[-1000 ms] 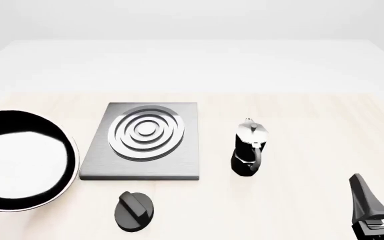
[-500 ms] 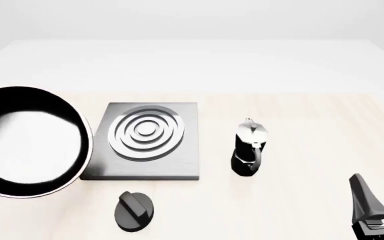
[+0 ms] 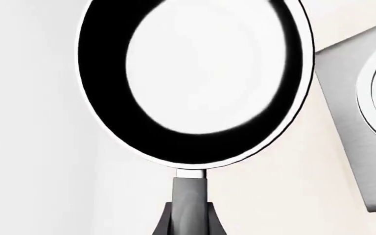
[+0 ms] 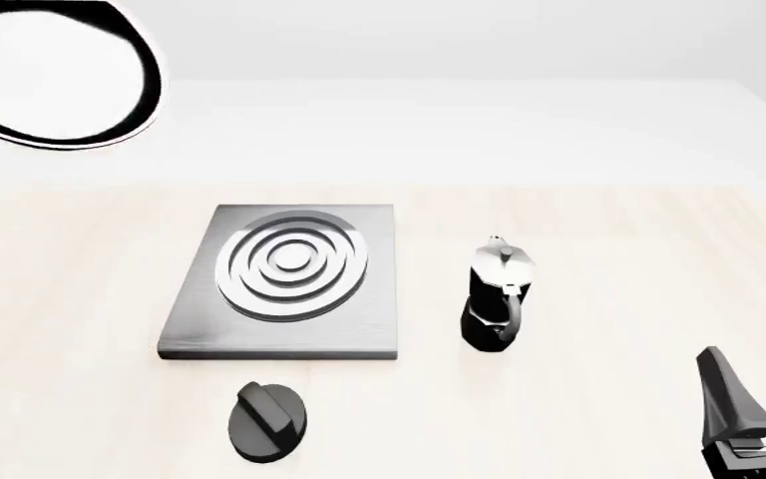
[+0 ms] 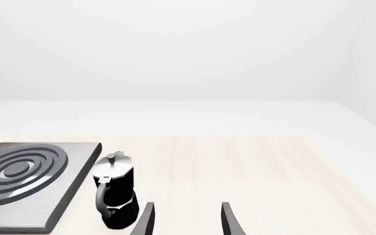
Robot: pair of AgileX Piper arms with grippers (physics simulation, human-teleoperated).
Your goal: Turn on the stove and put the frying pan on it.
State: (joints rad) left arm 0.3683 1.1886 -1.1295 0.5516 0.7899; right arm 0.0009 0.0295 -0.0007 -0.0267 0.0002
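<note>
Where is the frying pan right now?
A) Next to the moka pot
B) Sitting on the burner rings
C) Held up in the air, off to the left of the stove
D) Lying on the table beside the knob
C: the frying pan hangs high at the front view's upper left, clear of the stove, and the left wrist view shows the left gripper clamped on its handle.

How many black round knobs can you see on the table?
1. The knob sits on the table in front of the stove, near its front edge and apart from it. Neither wrist view shows it, and nothing in view could hide another.
</note>
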